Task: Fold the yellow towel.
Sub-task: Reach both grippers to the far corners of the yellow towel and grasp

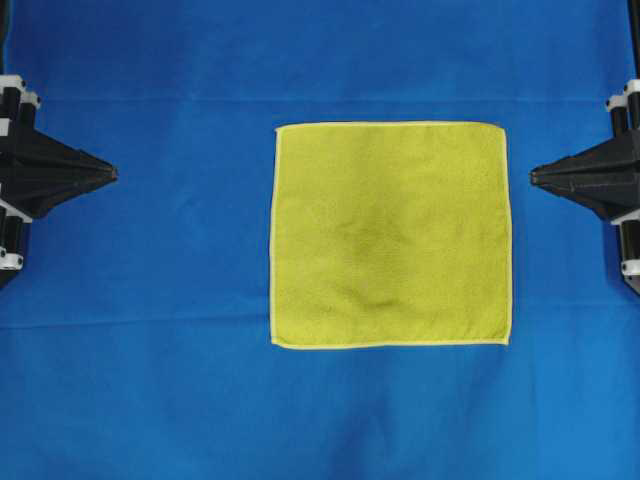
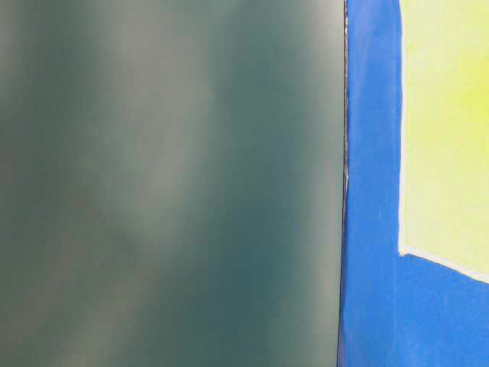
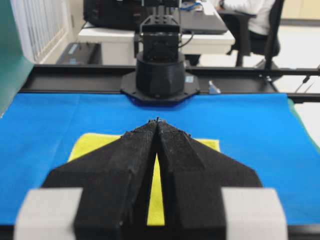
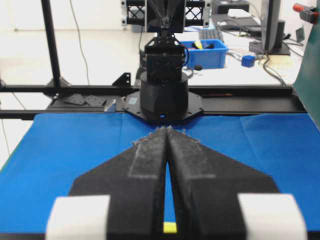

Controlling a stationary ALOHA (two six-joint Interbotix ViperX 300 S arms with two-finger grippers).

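**Room and backdrop**

Work surface covered by a blue cloth [image 1: 150, 300], lit evenly. Black rail [image 4: 250, 104] runs along its far edge. Green panel [image 2: 168, 183] stands beside the cloth, blurred. Beyond: pale floor, white desk [image 3: 107, 36], black office chair [image 3: 260, 30], blue bin [image 4: 207, 52] of small parts on a cluttered bench, black upright post [image 4: 50, 45].

Table-level view blurred; yellow towel [image 2: 447, 130] cropped.
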